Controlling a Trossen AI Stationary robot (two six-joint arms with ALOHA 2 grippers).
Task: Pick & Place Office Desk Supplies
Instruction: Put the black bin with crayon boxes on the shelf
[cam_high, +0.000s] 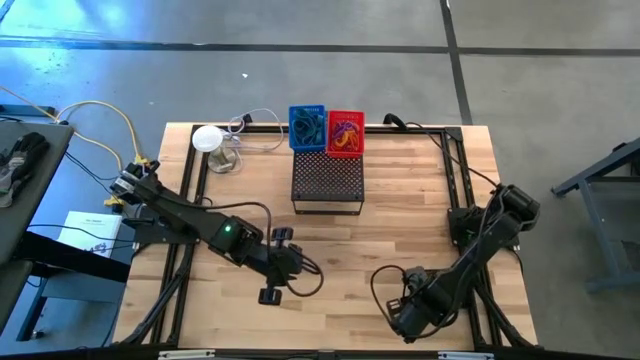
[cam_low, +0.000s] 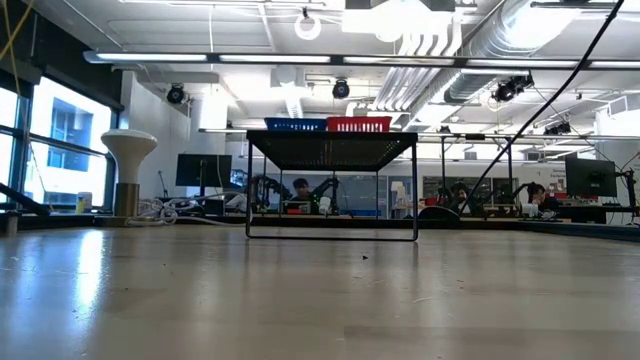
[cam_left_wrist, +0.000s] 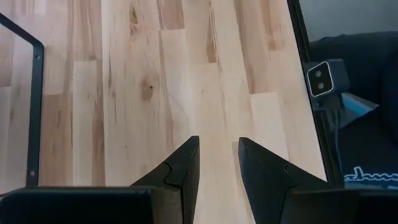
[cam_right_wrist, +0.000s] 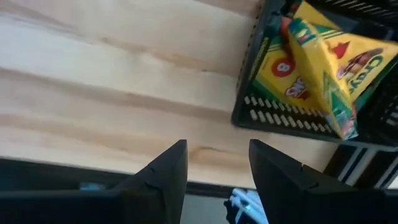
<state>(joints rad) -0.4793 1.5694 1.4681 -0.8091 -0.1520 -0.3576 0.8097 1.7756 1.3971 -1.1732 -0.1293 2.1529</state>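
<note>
Near the front edge of the wooden table (cam_high: 400, 210), the right gripper (cam_right_wrist: 214, 165) and left gripper (cam_left_wrist: 217, 163) hover with fingers parted, empty. Yellow crayon packets (cam_right_wrist: 311, 59) fill a black mesh tray (cam_right_wrist: 273, 115) just beyond the right gripper. Rubber bands (cam_high: 345, 135) lie in red and blue bins at the far edge

Overhead view looks straight down; low view skims level across the table (cam_high: 400, 210), sharing the mesh box (cam_high: 327, 182)
</note>
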